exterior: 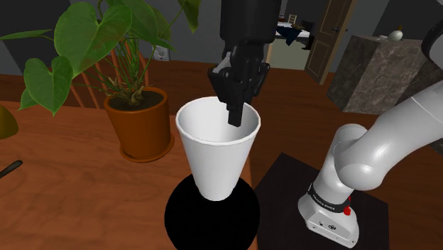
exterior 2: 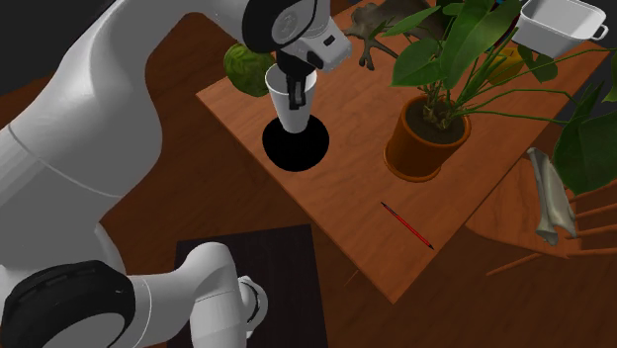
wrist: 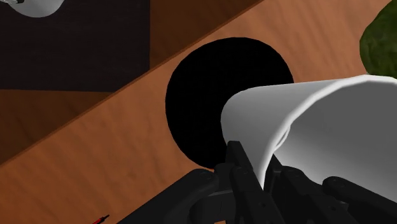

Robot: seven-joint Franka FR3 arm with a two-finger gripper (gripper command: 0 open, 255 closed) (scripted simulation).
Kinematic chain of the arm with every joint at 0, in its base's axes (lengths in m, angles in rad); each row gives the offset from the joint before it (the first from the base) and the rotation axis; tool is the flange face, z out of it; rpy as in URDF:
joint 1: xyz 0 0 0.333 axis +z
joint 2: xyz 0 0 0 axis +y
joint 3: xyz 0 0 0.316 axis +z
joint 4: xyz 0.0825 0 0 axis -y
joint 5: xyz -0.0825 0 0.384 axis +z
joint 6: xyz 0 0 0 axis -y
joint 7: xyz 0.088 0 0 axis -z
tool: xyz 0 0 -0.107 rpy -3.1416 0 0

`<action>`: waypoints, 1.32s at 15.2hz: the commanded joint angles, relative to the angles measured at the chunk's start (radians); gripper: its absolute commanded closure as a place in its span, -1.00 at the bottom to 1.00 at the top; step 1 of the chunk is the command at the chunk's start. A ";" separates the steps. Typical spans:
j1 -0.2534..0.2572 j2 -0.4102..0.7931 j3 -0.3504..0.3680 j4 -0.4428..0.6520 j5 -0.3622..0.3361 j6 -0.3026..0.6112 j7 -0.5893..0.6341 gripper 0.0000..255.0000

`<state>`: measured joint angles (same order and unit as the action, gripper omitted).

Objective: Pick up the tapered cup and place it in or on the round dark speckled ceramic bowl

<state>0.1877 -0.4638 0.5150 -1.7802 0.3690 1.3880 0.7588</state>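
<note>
Jaws of the black gripper [exterior: 238,112] pinch the white cup [exterior: 216,160] by its rim, one finger inside, the other hidden behind the wall. On the wooden table [exterior: 71,192], the bowl [exterior: 188,224] reads as a flat black disc, speckle indiscernible. The cup's base overlaps it; contact unclear.

The reddish wooden table [exterior 2: 346,213] carries a round black bowl [exterior 2: 302,156] close to one long edge. A mottled green ball [exterior 2: 247,67] sits at the nearest corner. An orange plant pot [exterior 2: 425,153] stands mid-table, and a red pencil [exterior 2: 407,225] lies toward that same edge's other corner.
</note>
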 commanded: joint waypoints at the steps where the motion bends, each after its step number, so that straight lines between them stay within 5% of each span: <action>1: 0.003 -0.015 -0.002 -0.040 0.005 0.025 -0.011 1.00; 12: 0.017 -0.072 0.010 -0.231 0.030 0.159 -0.049 1.00; 19: 0.017 -0.072 0.010 -0.231 0.030 0.159 -0.049 1.00; 20: 0.017 -0.072 0.010 -0.231 0.030 0.159 -0.049 -1.00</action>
<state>0.2045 -0.5360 0.5246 -2.0112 0.3992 1.5467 0.7098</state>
